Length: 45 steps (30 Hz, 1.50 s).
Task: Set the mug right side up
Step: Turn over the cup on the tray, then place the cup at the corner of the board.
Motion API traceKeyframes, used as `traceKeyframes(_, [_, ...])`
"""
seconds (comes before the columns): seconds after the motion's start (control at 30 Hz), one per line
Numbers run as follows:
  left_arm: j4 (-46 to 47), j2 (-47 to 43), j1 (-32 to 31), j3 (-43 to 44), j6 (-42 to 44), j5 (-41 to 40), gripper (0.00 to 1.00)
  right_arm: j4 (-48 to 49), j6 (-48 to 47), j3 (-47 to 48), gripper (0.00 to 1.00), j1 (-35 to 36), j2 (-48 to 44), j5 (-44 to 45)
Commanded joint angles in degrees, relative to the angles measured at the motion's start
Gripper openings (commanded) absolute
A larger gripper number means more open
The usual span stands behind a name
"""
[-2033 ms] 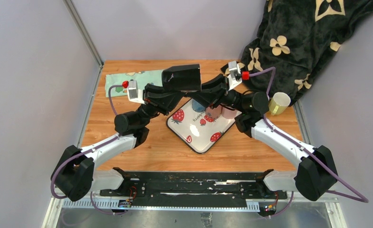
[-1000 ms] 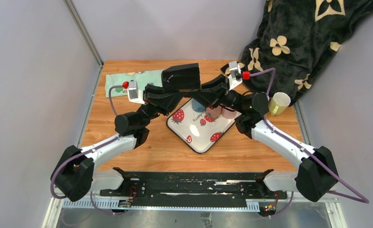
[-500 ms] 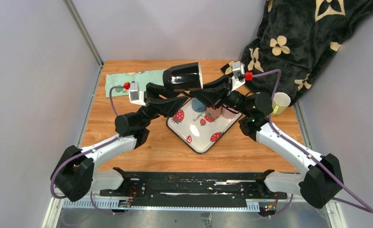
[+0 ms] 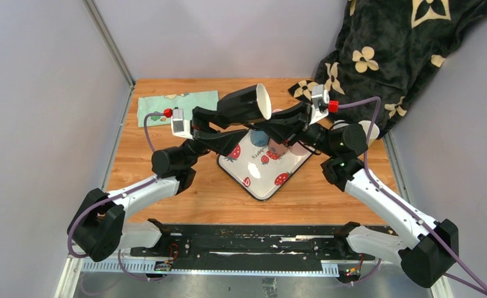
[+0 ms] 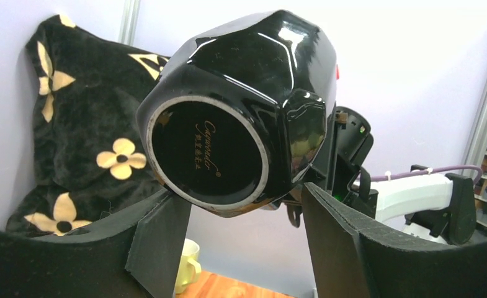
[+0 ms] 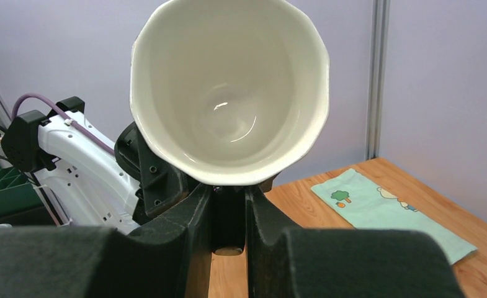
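Observation:
The black mug with a white inside hangs in the air over the tray, on its side, mouth toward the right. My right gripper is shut on its handle; the right wrist view looks straight into the white mouth, with the gripper just under the rim. My left gripper sits below the mug's base end. In the left wrist view its fingers stand wide apart around the gripper's centre, the mug's base above them, close to the left finger.
A strawberry-print tray lies mid-table with pink cups and a blue one on it. A yellow mug stands at the right, by a black flowered blanket. A green cloth lies at the back left.
The mug has turned a little, still on its side, so its white mouth now shows toward the right. The right arm has swung a little outward to the right.

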Motion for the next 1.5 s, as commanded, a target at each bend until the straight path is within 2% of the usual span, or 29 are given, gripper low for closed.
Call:
traceKeyframes(0.0, [0.4, 0.5, -0.2, -0.5, 2.6, 1.7, 0.7, 1.6, -3.6, 0.7, 0.0, 0.5, -3.7, 3.7])
traceKeyframes(0.37, [-3.1, 0.8, -0.2, -1.0, 4.6, 3.2, 0.72, -3.5, -6.8, 1.3, 0.0, 0.5, -6.3, 5.5])
traceKeyframes(0.53, [-9.9, -0.5, -0.2, -1.7, 9.3, 3.8, 0.74, -9.1, -9.7, 1.7, 0.0, 0.5, -8.5, 9.0])
traceKeyframes(0.7, [-24.9, -4.8, -0.2, -2.5, 18.2, 1.9, 0.74, -18.6, -15.0, 1.5, 0.0, 0.5, -12.2, 19.7])
traceKeyframes(0.9, [-44.8, -11.1, -0.2, -0.8, 30.4, -5.8, 0.74, -34.9, -22.3, 3.5, 0.0, 0.5, -16.1, 34.3])
traceKeyframes(1.03, [-54.6, -13.0, -0.2, 1.1, 36.3, -9.9, 0.75, -44.0, -26.2, 3.6, 0.0, 0.5, -18.5, 44.9])
traceKeyframes(1.27, [-62.2, -14.7, -0.2, 1.9, 41.7, -11.7, 0.75, -56.5, -29.4, 2.5, 0.0, 0.2, -22.2, 64.5])
traceKeyframes(1.47, [-67.6, -15.4, -0.2, 3.0, 46.0, -12.6, 0.76, -62.5, -29.6, 2.2, 0.0, -3.9, -22.7, 72.2])
